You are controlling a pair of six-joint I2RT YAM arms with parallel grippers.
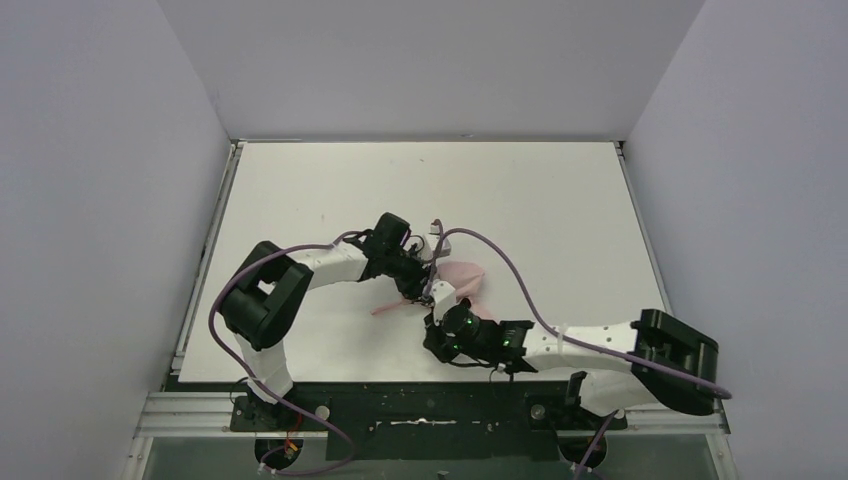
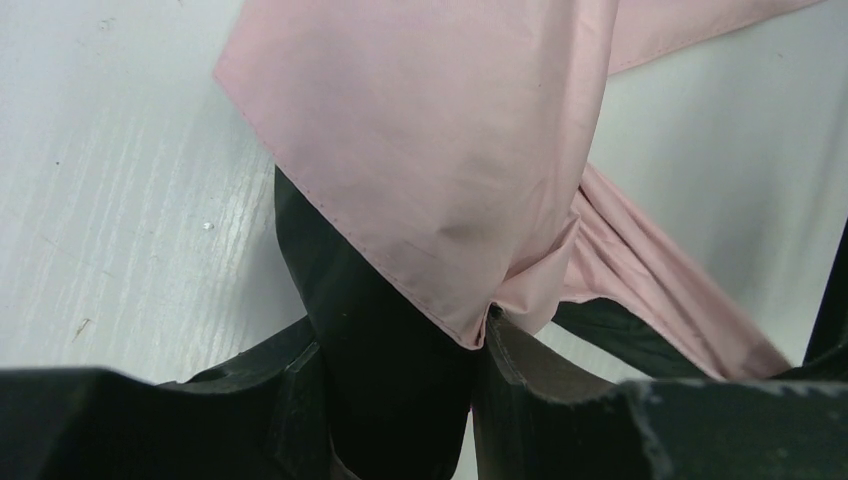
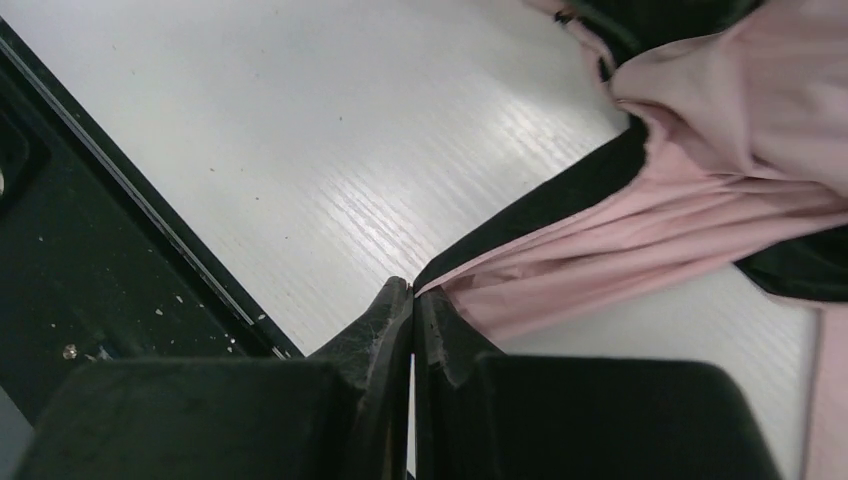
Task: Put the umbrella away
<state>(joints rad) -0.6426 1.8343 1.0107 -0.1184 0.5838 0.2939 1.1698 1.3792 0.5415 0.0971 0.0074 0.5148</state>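
**Slack umbrella gripped at its left side by the left claw**

The umbrella (image 1: 462, 275) is seen lying crumpled on the white surface (image 1: 420, 190). Its canopy is slack and folded over itself, so that both the pale pink outer cloth and the black lining are shown.

The left claw (image 2: 400, 335) is set at the umbrella's left side and is closed on the canopy. A thick fold of the black lining is gripped between its fingers (image 2: 545, 375). A hemmed pink panel is draped over that fold just beyond the tips.

The right claw (image 3: 412, 290) is placed at the umbrella's near side, with its tips turned toward the cloth. Its fingers (image 3: 375, 330) are pressed tightly together. A pointed corner of the canopy, pink with a black edge, is drawn right up to those tips. Whether that corner is actually caught between them cannot be told.

Both claws are found close against the umbrella, with the bunched cloth lying to the right of the pair. A narrow pink strip (image 1: 388, 307) is seen trailing from the umbrella's left side, flat on the surface.
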